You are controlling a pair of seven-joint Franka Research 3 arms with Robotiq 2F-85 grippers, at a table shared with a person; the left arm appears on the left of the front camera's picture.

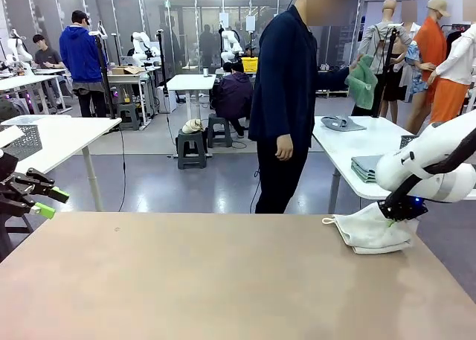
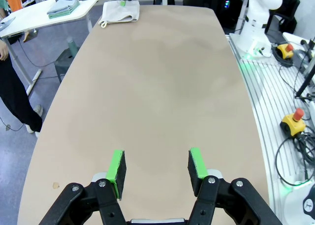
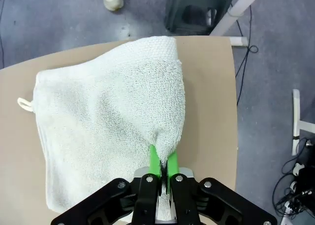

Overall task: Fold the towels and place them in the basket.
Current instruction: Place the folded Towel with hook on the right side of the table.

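right gripper (image 3: 161, 162) — pinching cream towel (image 3: 103, 121) edge | left gripper (image 2: 156, 170) — jaws apart, empty

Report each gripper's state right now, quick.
Left gripper: open, holding nothing.
Right gripper: closed, pinching an edge of the cream-white terry towel.

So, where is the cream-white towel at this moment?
In the front view the cream-white towel lies folded at the far right corner of the table; the right pincer pinches its edge.
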